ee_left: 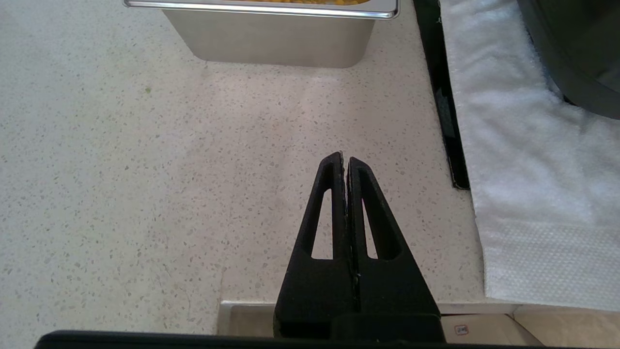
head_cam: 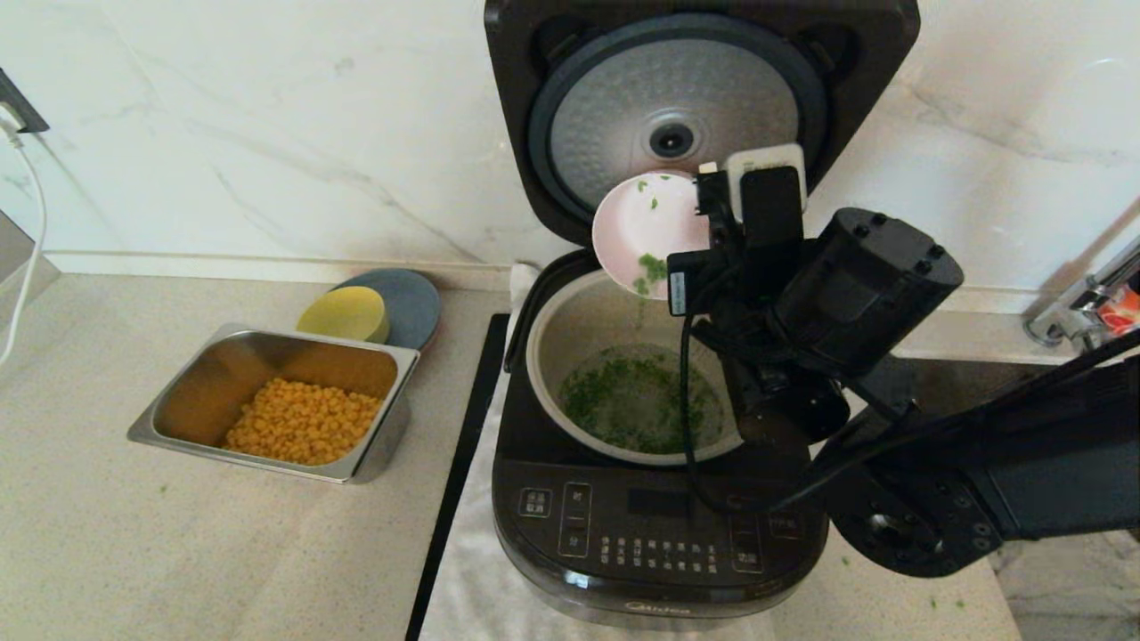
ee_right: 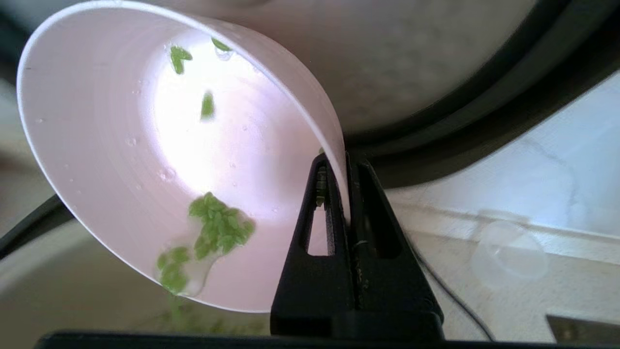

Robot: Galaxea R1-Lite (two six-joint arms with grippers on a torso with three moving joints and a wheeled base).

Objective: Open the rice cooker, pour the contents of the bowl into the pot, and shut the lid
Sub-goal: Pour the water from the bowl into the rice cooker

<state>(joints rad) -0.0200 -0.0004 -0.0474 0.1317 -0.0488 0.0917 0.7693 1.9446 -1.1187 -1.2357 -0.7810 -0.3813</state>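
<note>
Rice cooker (head_cam: 641, 525) is sat on a white cloth (ee_left: 523, 194) at the counter (head_cam: 107, 499) edge, front panel toward the robot. Lid (head_cam: 704, 89) is swung fully up against the marble wall (head_cam: 267, 133); dimpled silver disc and grey ring are exposed.

Bowl (head_cam: 643, 227) is held tipped steeply on its side above the pot's (head_cam: 588, 320) rear rim, pink inside facing the robot's left, lower lip over the pot opening. It is gripped by the right gripper (ee_right: 347, 160): rim is pinched between the 2 fingers, 1 inside the bowl wall, 1 outside, clenched tight on it.

Contents of the bowl (ee_right: 215, 230): mostly out already. A small clump of green bits in a little clear liquid is seen at the bowl's lowest edge, w/ a few stray flecks stuck higher on the pink wall. A layer of chopped green in liquid (head_cam: 637, 401) is seen across the pot bottom. A thin trickle below the bowl lip is hinted at, but can't be confirmed.

Left gripper (ee_left: 345, 162) is parked low over bare counter near its front edge, fingers pressed together, nothing held.

To the cooker's left: steel tray (head_cam: 187, 409) w/ corn kernels (head_cam: 303, 418), a yellow dish (head_cam: 343, 313) resting on a grey-blue plate (head_cam: 411, 303) behind it. A tap (head_cam: 1082, 303) is seen at far right.
</note>
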